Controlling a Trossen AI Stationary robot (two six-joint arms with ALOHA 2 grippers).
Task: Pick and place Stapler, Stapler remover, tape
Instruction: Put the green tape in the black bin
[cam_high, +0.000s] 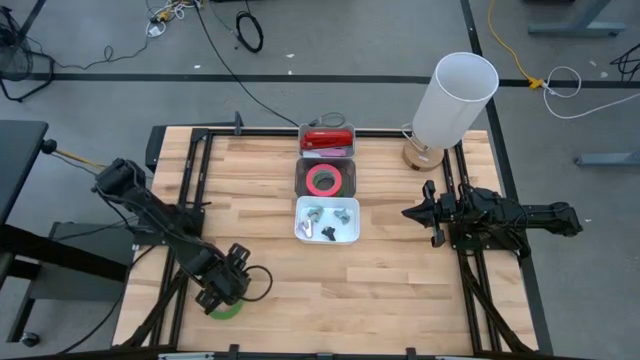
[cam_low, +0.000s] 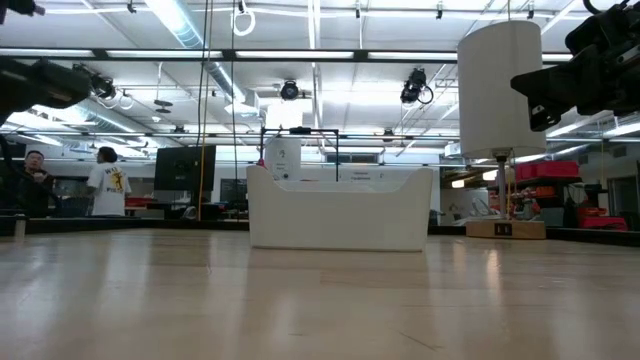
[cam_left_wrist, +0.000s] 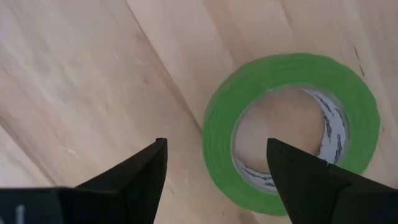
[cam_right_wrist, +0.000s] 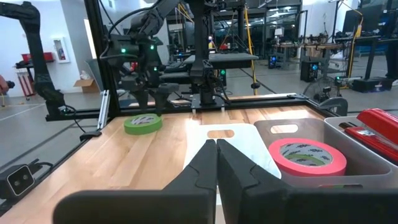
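A green tape roll (cam_left_wrist: 292, 130) lies flat on the wooden table near its front left; it also shows in the high view (cam_high: 226, 309) and the right wrist view (cam_right_wrist: 142, 124). My left gripper (cam_left_wrist: 214, 174) is open just above it, pointing down, one finger (cam_left_wrist: 144, 171) over bare table outside the ring, the other (cam_left_wrist: 301, 177) over the roll's hole. My right gripper (cam_right_wrist: 216, 155) is shut and empty, held above the table's right side (cam_high: 412, 213). A red stapler (cam_high: 327, 139), a pink tape roll (cam_high: 325, 180) and staple removers (cam_high: 328, 220) lie in three bins in a row.
The three bins (cam_high: 300, 205) stand in a line at the table's middle, far to near. A white-shaded lamp (cam_high: 452, 100) stands at the far right. In the low view the white bin (cam_low: 340, 210) fronts the room, where people (cam_low: 105, 180) stand far off.
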